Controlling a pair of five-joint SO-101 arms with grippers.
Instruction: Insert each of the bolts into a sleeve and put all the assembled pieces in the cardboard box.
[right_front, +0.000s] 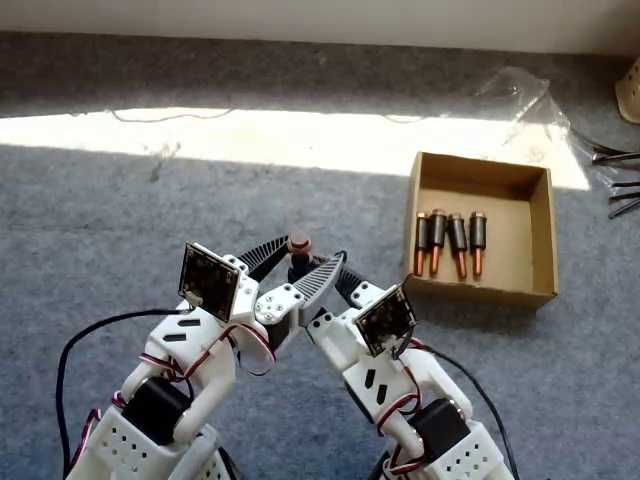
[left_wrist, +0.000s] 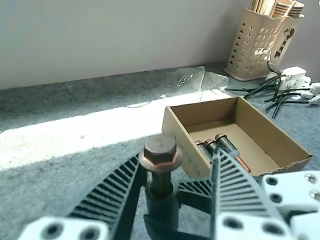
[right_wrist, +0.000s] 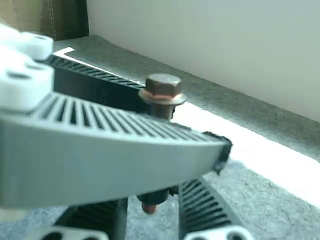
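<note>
A copper bolt (right_front: 298, 243) stands upright in a dark sleeve (left_wrist: 162, 202) above the carpet, between both arms at the middle. My right gripper (right_wrist: 152, 197) is shut on the sleeve low down, and the bolt's copper tip (right_wrist: 149, 206) pokes out below it. My left gripper (left_wrist: 177, 157) is open, its ribbed fingers (left_wrist: 117, 192) spread on either side of the piece; one grey finger (right_wrist: 115, 132) crosses the right wrist view. The cardboard box (right_front: 480, 170) lies to the right and holds several assembled pieces (right_front: 450, 240), also seen in the left wrist view (left_wrist: 220, 147).
A crumpled clear plastic bag (right_front: 515, 90) lies behind the box. A beige basket (left_wrist: 262, 42) and black cable ties (left_wrist: 265, 90) are at the far right. A sunlit strip (right_front: 250, 135) crosses the grey carpet. Open carpet lies left of the arms.
</note>
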